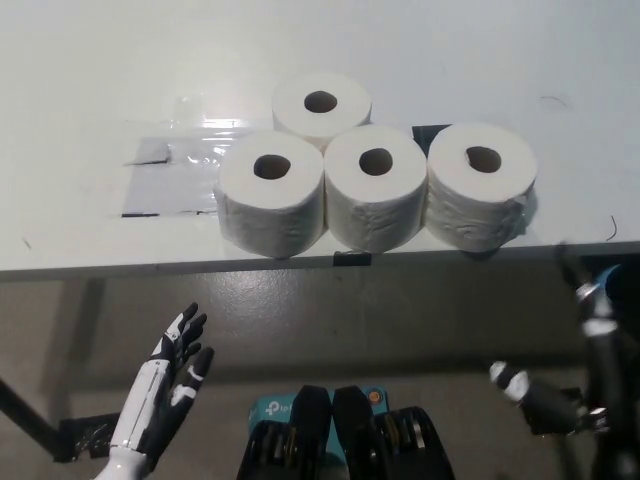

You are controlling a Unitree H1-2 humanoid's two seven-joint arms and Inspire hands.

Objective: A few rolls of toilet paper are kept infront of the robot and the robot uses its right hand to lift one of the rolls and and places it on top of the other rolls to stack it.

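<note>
four toilet paper rolls stand on end near the front edge of the surface (80,80), cores up. three sit in a row along that edge: left roll (271,192), middle roll (375,187), right roll (481,184), sides touching or nearly so. a fourth, the back roll (322,105), sits behind the gap between left and middle.

my right robot hand (560,400) is low at the bottom right, below the front edge and not over the surface. it's blurred; i cannot tell whether its fingers are apart or closed. the right roll lies up and slightly left of it, nearest of the four, so likely the pick.

my left robot hand (170,375) rests lower left, fingers spread, holding nothing.

nothing stacked yet.
</note>
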